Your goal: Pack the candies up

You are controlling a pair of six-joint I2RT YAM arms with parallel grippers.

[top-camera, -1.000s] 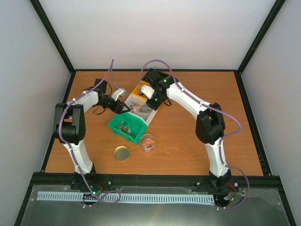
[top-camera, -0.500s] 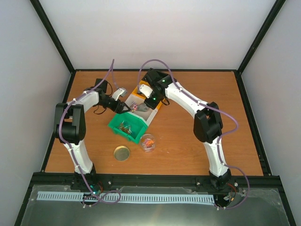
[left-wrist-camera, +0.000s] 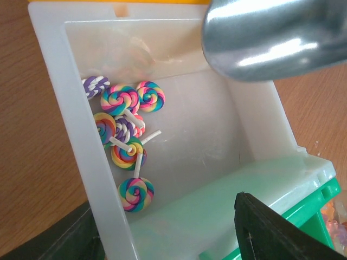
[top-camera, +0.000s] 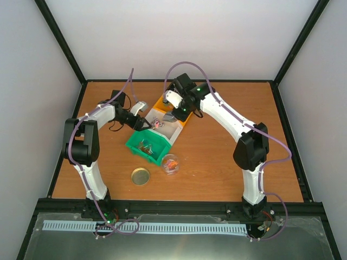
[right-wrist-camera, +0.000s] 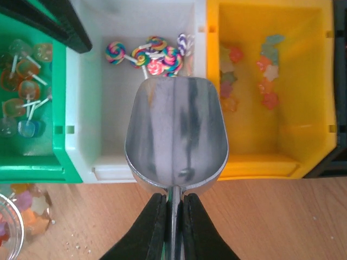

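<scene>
Right gripper (right-wrist-camera: 171, 227) is clamping the scoop (right-wrist-camera: 176, 135) over the white bin (left-wrist-camera: 54, 108); scoop empty. Left gripper (left-wrist-camera: 162, 219) is hovering open over candies (left-wrist-camera: 124, 130).

A metal scoop (right-wrist-camera: 176, 135) juts straight ahead of the right claw (right-wrist-camera: 172, 227), with its thin handle pinched between the fingers. Its bowl faces up over the near wall of a white bin (right-wrist-camera: 103, 135). A yellow bin (right-wrist-camera: 312, 108), ahead and to the claw's right, touches the white one. A green bin (right-wrist-camera: 59, 97) touches it on the left. A clear jar (right-wrist-camera: 8, 233) stands on the wooden table (right-wrist-camera: 271, 216) to the claw's left, just beside the green bin. A round gold lid (top-camera: 140, 175) lies well to the claw's left, near the jar.
</scene>
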